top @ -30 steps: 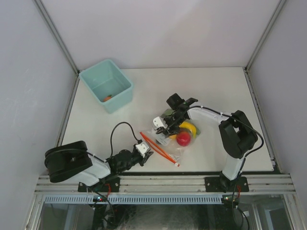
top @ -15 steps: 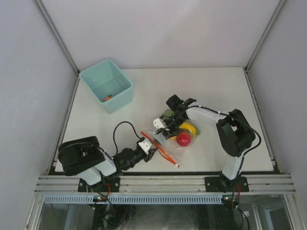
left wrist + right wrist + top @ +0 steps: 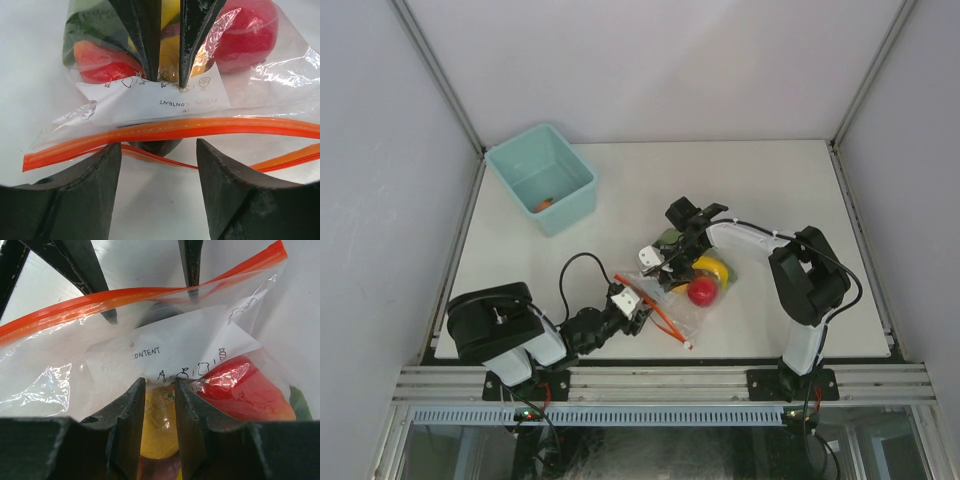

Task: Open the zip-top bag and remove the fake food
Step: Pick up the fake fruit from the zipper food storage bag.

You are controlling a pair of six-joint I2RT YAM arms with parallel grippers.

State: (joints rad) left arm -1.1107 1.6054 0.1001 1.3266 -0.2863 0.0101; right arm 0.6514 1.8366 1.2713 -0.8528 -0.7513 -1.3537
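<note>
The clear zip-top bag [image 3: 682, 312] lies on the white table, its orange-red zip strip [image 3: 200, 127] toward my left arm. The fake food shows inside it: a red apple [image 3: 702, 291], a yellow banana [image 3: 715, 266] and a green piece [image 3: 85, 25]. My left gripper [image 3: 159, 147] is open, its tips right at the zip strip, with one orange lip running between them. From the far side my right gripper [image 3: 160, 382] is slightly open at the bag, its tips apart over a yellow piece [image 3: 160, 430] by the white label [image 3: 165, 347].
A light teal bin [image 3: 582, 172] stands at the back left with a small orange piece [image 3: 544, 205] inside. The left arm's black cable [image 3: 563, 275] loops over the table. Metal rails run along the table's near edge.
My left arm has swung right and reached up to the bag's zip strip, and its jaws have spread wider. The right gripper has stayed on the bag, closing slightly.
</note>
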